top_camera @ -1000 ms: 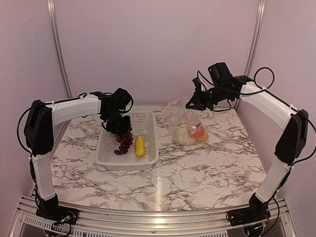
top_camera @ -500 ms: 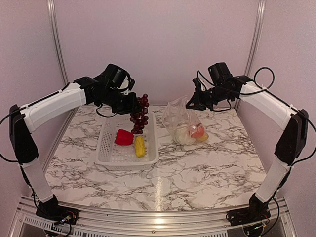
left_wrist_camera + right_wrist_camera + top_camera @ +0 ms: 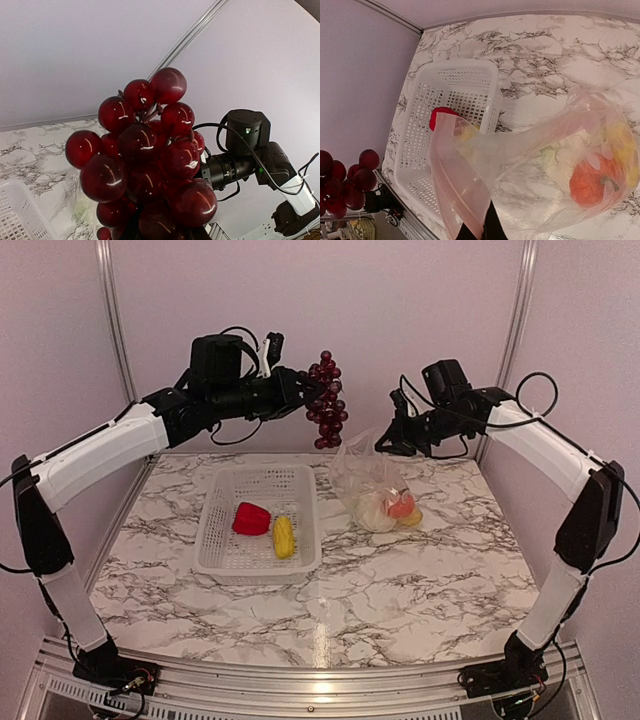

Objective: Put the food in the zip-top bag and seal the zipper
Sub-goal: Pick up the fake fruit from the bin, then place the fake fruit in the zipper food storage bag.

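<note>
My left gripper (image 3: pixel 300 390) is shut on the dark purple grape bunch (image 3: pixel 326 400), held high in the air just left of the bag's mouth; the grapes fill the left wrist view (image 3: pixel 145 160). My right gripper (image 3: pixel 388 445) is shut on the mouth edge of the clear zip-top bag (image 3: pixel 372 485), holding it up and open; the zipper strip (image 3: pixel 457 192) shows pale along the mouth. Inside the bag lie the white cauliflower (image 3: pixel 372 512), the orange fruit (image 3: pixel 401 505) and a yellow corn piece (image 3: pixel 413 518). The red bell pepper (image 3: pixel 251 518) and the other corn piece (image 3: pixel 283 536) lie in the basket.
The white perforated basket (image 3: pixel 222 552) stands on the marble table left of centre. Pale walls and metal frame posts (image 3: pixel 113 330) close in the back and sides.
My left arm has lifted the grape bunch out of the basket and carried it up and right towards the bag, uncovering the red pepper. The right arm has stayed holding the bag.
</note>
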`<state>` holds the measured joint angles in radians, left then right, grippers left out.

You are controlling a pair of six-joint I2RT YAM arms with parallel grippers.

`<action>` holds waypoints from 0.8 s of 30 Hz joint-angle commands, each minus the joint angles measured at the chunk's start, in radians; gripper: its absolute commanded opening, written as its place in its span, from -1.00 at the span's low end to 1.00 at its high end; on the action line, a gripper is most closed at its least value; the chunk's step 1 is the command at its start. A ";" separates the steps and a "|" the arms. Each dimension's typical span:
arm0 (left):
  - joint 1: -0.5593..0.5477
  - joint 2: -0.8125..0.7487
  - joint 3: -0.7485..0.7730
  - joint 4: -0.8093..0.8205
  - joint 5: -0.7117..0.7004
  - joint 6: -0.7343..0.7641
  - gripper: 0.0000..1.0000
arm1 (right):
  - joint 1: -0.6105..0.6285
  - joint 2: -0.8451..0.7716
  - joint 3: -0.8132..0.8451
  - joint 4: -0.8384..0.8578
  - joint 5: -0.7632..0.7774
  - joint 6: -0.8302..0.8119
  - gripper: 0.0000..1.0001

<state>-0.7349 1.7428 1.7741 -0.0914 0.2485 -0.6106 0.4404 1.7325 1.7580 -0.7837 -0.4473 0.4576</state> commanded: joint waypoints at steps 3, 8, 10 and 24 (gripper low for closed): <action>-0.022 0.103 0.073 0.227 0.088 -0.102 -0.91 | -0.008 0.028 0.059 -0.006 -0.037 0.027 -1.00; -0.040 0.199 0.116 0.275 0.119 -0.147 -0.96 | -0.009 0.029 0.083 0.000 -0.049 0.046 -1.00; -0.049 0.219 0.114 0.275 0.115 -0.143 -0.97 | -0.013 0.031 0.099 0.000 -0.057 0.056 -1.00; -0.088 0.237 0.012 0.164 -0.011 -0.020 -0.98 | -0.034 0.039 0.164 -0.021 -0.087 0.096 -1.00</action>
<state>-0.8120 1.9907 1.8137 0.1059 0.2993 -0.7048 0.4160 1.7657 1.8679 -0.8101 -0.5133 0.5354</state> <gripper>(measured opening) 0.199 0.003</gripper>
